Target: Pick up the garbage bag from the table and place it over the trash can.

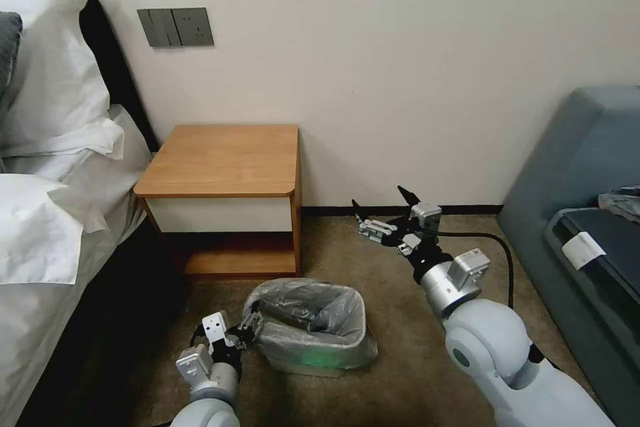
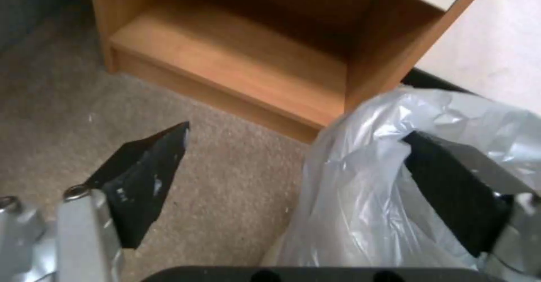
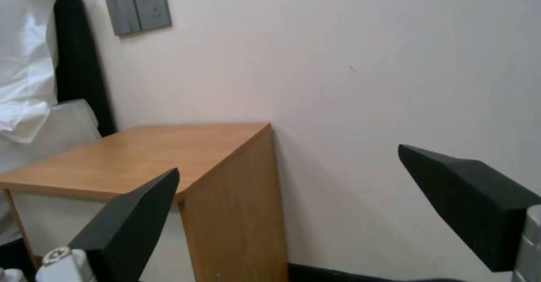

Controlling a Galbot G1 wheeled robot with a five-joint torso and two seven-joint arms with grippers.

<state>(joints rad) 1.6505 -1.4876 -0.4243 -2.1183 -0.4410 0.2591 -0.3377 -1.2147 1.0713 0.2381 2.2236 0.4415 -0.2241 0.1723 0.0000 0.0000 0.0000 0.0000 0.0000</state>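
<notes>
A: Two grippers up, both w/ fingers spread wide. Left gripper (image 1: pixel 248 330) sits low at the near-left side of the trash can (image 1: pixel 312 361), right by its left rim.

B: Holding anything?

A: No. In the left wrist view the left gripper (image 2: pixel 299 168) has one finger (image 2: pixel 143 176) out over the carpet (image 2: pixel 225 180) and the other finger (image 2: pixel 451 197) up against the crinkled plastic; plastic looks to lie between them, but the gap's wide, not pinching.

B: Where's the garbage bag?

A: Garbage bag (image 1: pixel 313 313) is in the can, grey plastic draped over the rim all round and hanging down the outside; the part inside looks dark and slack. Can stands on the carpet (image 1: pixel 400 347), near side of the table (image 1: pixel 223 160), a bit to its right.

B: Table surface?

A: Bare wood top, cream drawer front under it, lower shelf (image 2: pixel 236 75) below that. Bed w/ white pillows (image 1: pixel 47 60) to its left, wall switch plate (image 1: pixel 175 27) above.

B: Right arm?

A: Right gripper (image 1: pixel 387 203) is raised off the floor, right of the table and far-right of the can, well apart from the bag. Right wrist view: right gripper (image 3: pixel 293 214) fingers (image 3: pixel 135 218) wide, facing the table (image 3: pixel 169 155) corner and the wall. Grey sofa (image 1: pixel 580 167) at far right.
</notes>
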